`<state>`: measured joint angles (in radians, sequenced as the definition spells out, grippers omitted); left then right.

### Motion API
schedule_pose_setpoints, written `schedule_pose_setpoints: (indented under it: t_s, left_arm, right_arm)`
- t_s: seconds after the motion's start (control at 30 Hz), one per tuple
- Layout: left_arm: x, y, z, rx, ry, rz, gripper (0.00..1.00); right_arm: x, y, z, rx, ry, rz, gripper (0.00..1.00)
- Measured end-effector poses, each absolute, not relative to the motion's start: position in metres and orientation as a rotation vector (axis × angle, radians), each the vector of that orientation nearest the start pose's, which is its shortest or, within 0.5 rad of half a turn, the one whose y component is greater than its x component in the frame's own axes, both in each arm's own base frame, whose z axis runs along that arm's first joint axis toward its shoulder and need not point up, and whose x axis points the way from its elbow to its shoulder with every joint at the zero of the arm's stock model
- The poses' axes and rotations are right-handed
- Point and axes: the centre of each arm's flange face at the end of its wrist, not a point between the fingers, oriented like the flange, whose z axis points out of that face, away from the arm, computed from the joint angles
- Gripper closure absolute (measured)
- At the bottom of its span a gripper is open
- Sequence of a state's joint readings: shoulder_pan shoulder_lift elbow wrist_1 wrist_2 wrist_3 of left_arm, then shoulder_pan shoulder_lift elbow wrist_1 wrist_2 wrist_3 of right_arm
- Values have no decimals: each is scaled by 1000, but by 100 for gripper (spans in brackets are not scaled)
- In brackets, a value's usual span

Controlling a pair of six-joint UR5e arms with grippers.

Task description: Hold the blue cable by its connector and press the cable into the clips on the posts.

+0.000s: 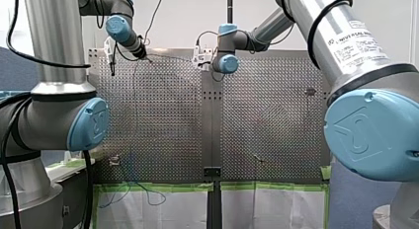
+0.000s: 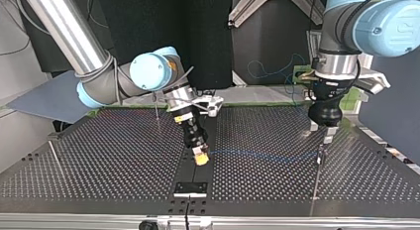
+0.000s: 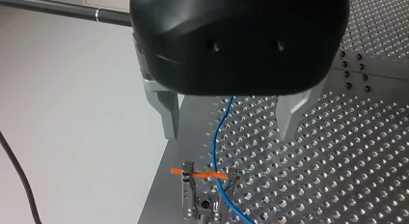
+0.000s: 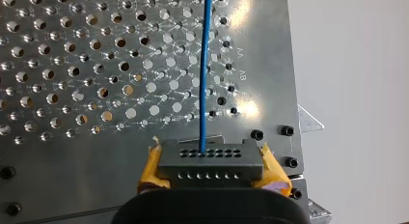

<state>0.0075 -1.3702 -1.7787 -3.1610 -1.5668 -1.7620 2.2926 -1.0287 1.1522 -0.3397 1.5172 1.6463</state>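
Front view: both arms reach to the far edge of the perforated table [image 1: 163, 120]. My left gripper [image 1: 113, 66] hangs at the far left corner and my right gripper [image 1: 201, 56] sits near the middle seam. Both are too small here for me to read their fingers.

Top view: my right gripper comes in tilted at the view's left, its yellow pads [image 2: 200, 158] low over the table's centre strip. From there the blue cable [image 2: 262, 153] runs in a taut line just above the table to a thin post [image 2: 316, 183] at the view's right. My left gripper stands upright directly over that post.

Left wrist view: my left gripper's 2 metal fingers [image 3: 166, 113] stand spread wide, holding nothing. The cable drops between them without touching either. Below, it crosses an orange strip [image 3: 181, 171] on the clip [image 3: 189, 183], between the clip's 2 metal prongs. I cannot tell whether it is seated.

Right wrist view: my right gripper is clamped on the grey connector [image 4: 210, 161], 1 yellow pad on each side. The cable leaves the connector's top row of holes and runs straight ahead over the table.
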Motion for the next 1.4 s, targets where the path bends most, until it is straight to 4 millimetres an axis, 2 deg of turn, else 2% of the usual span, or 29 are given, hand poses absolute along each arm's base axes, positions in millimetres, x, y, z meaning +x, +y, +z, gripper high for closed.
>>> schedule_pose_setpoints:
  t_s: [0.53, 1.03, 1.4]
  left_arm:
    - [398, -124, 471, -231, 1617, -30, 0]
    - [394, -129, 473, -222, 1614, -30, 0]
    - [394, -147, 495, -58, 1594, -46, 0]
  right_arm:
    - [584, -454, 402, 1531, -699, 1951, 100]
    - [584, -454, 401, 1536, -701, 1948, 100]
    - [581, -456, 400, 1542, -710, 1934, 100]
